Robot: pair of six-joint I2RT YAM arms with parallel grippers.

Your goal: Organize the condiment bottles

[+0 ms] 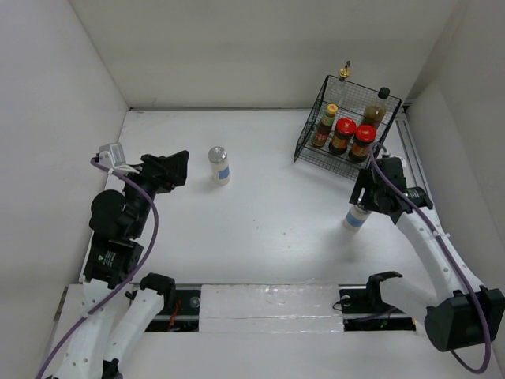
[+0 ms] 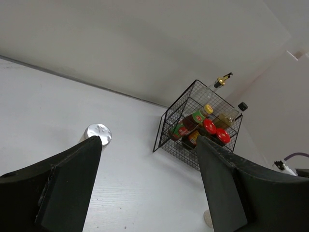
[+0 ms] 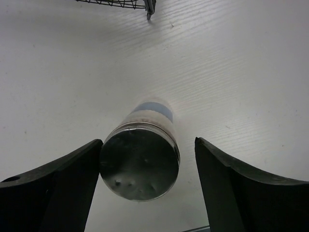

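One white, silver-lidded shaker (image 1: 219, 164) stands alone on the table, just right of my open, empty left gripper (image 1: 175, 168). In the left wrist view its lid (image 2: 99, 134) shows past the left fingertip of that gripper (image 2: 148, 145). The second shaker (image 1: 357, 217) stands under my right gripper (image 1: 365, 199). In the right wrist view this shaker (image 3: 141, 159) sits between the open fingers of the gripper (image 3: 148, 142); the left finger (image 3: 72, 179) is at its lid and the right one is apart. The gold-capped bottle (image 1: 344, 79), black-capped bottle (image 1: 379, 106), yellow-capped bottle (image 1: 326, 125) and two red-lidded jars (image 1: 343, 134) (image 1: 364, 142) stand in the basket.
The black wire basket (image 1: 309, 154) stands at the back right near the right wall; it also shows in the left wrist view (image 2: 166, 128). White walls close in the table at left, back and right. A rail runs along the right edge (image 1: 412, 154).
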